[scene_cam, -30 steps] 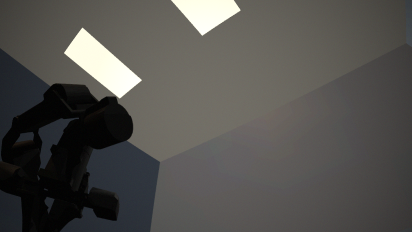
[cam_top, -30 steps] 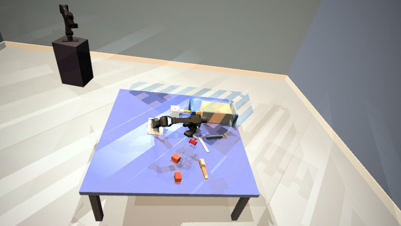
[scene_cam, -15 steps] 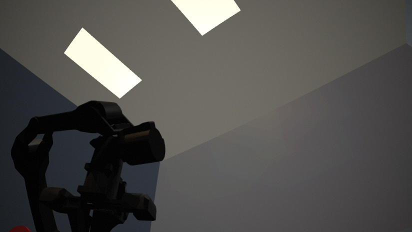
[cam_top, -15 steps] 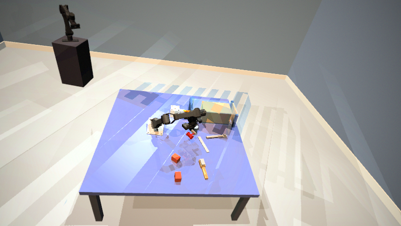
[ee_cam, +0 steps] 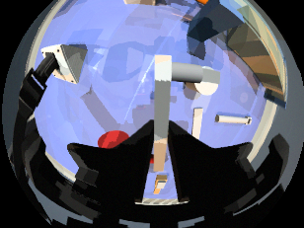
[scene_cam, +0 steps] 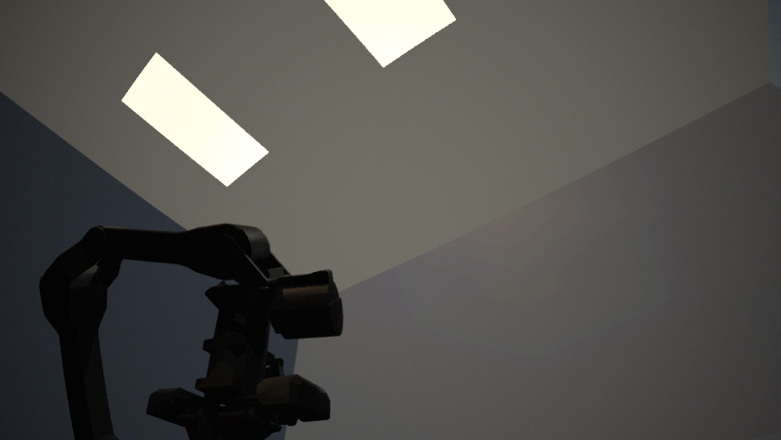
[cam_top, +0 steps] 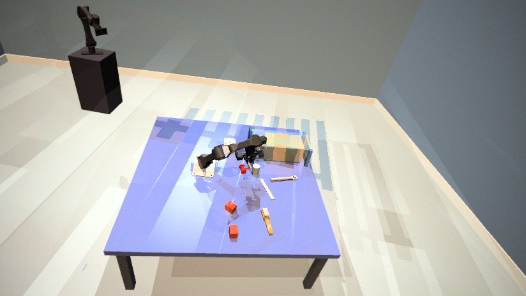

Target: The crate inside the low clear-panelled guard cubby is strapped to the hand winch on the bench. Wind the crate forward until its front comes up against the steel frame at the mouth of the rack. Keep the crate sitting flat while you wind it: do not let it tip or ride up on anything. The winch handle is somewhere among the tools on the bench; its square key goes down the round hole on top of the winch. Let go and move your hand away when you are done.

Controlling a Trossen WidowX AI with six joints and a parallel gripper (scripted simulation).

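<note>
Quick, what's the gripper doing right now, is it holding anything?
Gripper: closed on the winch handle, its pale bar held between the jaws.

The arm [cam_top: 240,144] [scene_cam: 153,246] is nearly black, built of chunky angular links with rounded joint housings. Its fingers are dark, broad and faceted, tapering inward; light screw-dotted plate [cam_top: 196,172] at the base.

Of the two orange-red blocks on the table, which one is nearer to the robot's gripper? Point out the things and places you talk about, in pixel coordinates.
The block [cam_top: 230,207] beside the brush-like tool's head; the other lies closer to the table's front edge.
</note>
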